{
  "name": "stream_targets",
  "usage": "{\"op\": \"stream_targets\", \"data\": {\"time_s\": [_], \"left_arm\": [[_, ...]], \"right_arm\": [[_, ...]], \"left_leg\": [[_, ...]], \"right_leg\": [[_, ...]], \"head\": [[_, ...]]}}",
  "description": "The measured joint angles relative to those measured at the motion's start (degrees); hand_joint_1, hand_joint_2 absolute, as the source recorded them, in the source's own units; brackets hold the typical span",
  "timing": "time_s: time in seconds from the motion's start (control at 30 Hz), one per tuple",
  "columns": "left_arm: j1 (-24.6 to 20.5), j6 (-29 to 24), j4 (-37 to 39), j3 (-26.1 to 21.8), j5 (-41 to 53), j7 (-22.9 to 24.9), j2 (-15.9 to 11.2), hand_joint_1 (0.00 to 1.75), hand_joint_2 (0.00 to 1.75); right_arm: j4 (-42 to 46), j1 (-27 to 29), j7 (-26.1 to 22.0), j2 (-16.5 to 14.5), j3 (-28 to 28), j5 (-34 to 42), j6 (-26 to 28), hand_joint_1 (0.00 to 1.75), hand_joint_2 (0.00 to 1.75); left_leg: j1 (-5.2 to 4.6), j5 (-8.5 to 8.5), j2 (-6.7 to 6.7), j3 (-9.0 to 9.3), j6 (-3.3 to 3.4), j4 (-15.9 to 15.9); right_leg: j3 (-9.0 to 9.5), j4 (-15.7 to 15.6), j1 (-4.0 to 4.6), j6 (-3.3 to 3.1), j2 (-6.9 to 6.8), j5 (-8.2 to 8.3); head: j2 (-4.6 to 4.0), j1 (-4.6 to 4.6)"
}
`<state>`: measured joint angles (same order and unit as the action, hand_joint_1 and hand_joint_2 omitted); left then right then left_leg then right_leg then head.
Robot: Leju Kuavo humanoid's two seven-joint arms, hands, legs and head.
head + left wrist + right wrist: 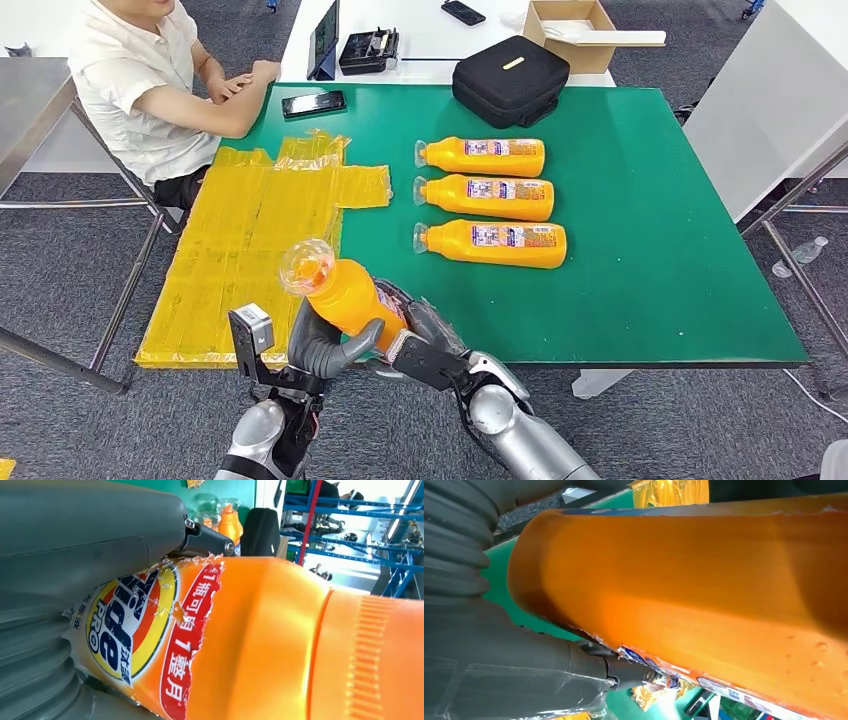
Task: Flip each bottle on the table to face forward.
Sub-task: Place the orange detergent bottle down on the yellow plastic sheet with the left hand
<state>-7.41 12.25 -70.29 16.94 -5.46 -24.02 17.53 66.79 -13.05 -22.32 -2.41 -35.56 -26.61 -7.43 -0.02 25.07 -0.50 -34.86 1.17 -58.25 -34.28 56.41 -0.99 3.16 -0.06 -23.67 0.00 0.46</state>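
1. I am holding one orange bottle (345, 292) off the tabletop (650, 290), over its near edge towards the left corner, with its clear cap tilted up and away from me.
2. My left robot hand (325, 345) grips the bottle's body from my left. The left wrist view shows its thumb lying across the torn front label.
3. My right robot hand (425, 335) is closed on the bottle's base end from my right, with the orange wall pressed close against it in the right wrist view.
4. Three more bottles (490, 200) lie on their sides in a row near the middle of the tabletop, caps pointing to the left edge and labels up. A yellow plastic sheet (245, 240) covers the left part of the tabletop just beyond my hands.
5. Judging by this, the held bottle is mid-turn and not yet set down, so the task is unfinished.
6. Risk: the bottle is smooth and its label is already flaking. If either grip loosens while I rotate it, it could slip and drop past the near edge.
7. Risk: laying it down on the crinkled sheet could let it roll or leave it crooked.
8. Risk: swinging too far forward could knock the nearest bottle of the row.
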Motion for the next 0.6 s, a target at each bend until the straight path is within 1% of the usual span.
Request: {"op": "stream_targets", "data": {"time_s": [0.1, 0.23, 0.3, 0.5, 0.6], "left_arm": [[-0.09, -1.26, -0.01, 0.03, 1.72, 0.20, 0.00, 1.75, 1.75], [-0.49, -8.67, -0.08, 0.08, 12.05, 1.47, 0.00, 1.75, 1.75], [-0.74, -11.39, -0.22, 0.02, 16.35, 2.30, 0.00, 1.75, 1.75], [-1.09, -12.78, -0.54, -0.16, 18.54, 2.78, 0.00, 1.75, 1.75], [-1.09, -15.30, -1.21, -0.37, 23.04, 3.02, 0.00, 1.75, 1.75]], "right_arm": [[0.00, 0.20, 0.17, -0.23, 0.02, -0.27, 0.32, 0.00, 1.75], [0.24, 1.23, 0.80, -0.36, 0.48, -1.68, 1.66, 0.00, 1.75], [0.63, 2.01, 1.15, -0.37, 1.03, -2.49, 2.33, 0.00, 1.75], [1.28, 3.15, 1.31, -0.37, 1.81, -3.09, 2.95, 0.00, 1.75], [1.72, 3.87, 1.48, -0.51, 2.55, -4.30, 3.57, 0.00, 1.75]], "left_leg": [[0.00, 0.00, 0.01, 0.01, 0.00, 0.00], [0.00, 0.00, -0.01, 0.00, 0.00, 0.00], [0.00, 0.00, 0.00, 0.00, 0.00, 0.00], [0.00, 0.00, 0.00, 0.00, 0.00, 0.00], [0.00, 0.00, 0.00, -0.01, 0.00, 0.00]], "right_leg": [[0.00, 0.00, 0.00, 0.00, 0.00, 0.00], [0.01, 0.00, 0.00, 0.00, -0.01, 0.00], [0.01, 0.00, 0.00, 0.00, 0.00, 0.00], [0.00, 0.00, 0.00, 0.00, 0.00, 0.00], [0.00, 0.00, 0.00, 0.00, 0.00, 0.00]], "head": [[0.00, 0.00], [0.00, 0.01], [0.00, 0.01], [0.00, 0.01], [0.00, 0.01]]}}
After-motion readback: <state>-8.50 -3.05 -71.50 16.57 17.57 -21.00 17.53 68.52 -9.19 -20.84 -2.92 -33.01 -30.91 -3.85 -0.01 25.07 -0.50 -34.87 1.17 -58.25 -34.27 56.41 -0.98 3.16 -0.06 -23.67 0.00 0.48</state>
